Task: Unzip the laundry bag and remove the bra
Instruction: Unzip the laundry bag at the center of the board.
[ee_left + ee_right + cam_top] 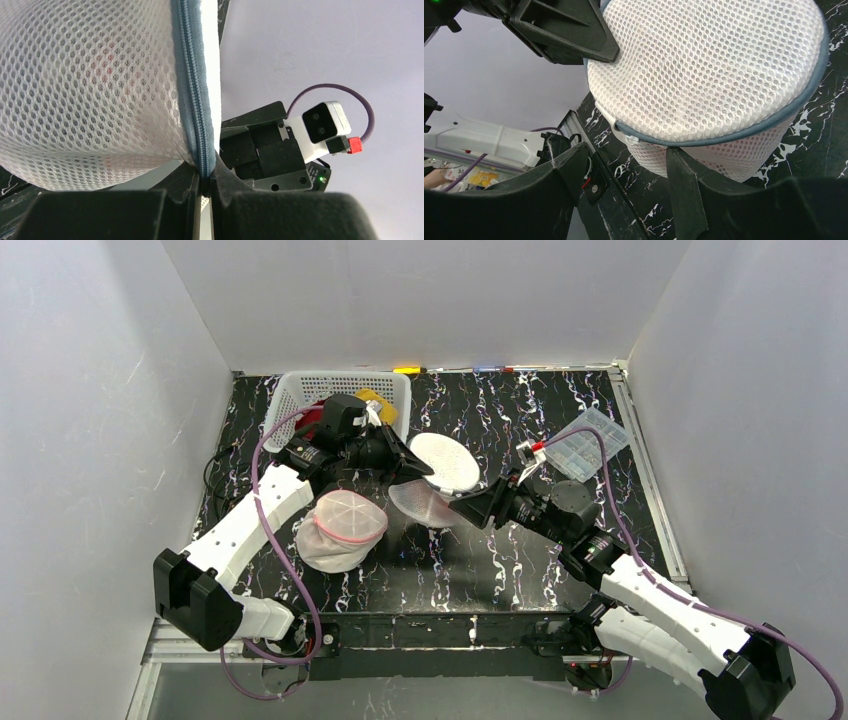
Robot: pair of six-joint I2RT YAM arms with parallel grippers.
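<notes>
White arm links (250,520), black fingers (684,190), purple cables (330,86)

Laundry bag (90,85): cut off at top and left frame edges. Contents show only as a faint reddish blur behind the mesh, unidentifiable. Basket (290,390), upper left of top view: contents partly hidden by left arm (262,508).

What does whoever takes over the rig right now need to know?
Left gripper: shut on the zipper seam of the laundry bag, holding the bag up.
Right gripper: open, its fingers straddling the bag's lower edge at the zipper.
Done: bag picked up and presented to the right arm.
Left: the zipper looks closed where visible, so catch the pull, unzip, and take out the bra, which is not in view outside the bag.
Also there: a pink-trimmed mesh bag lies beside the left arm.
</notes>
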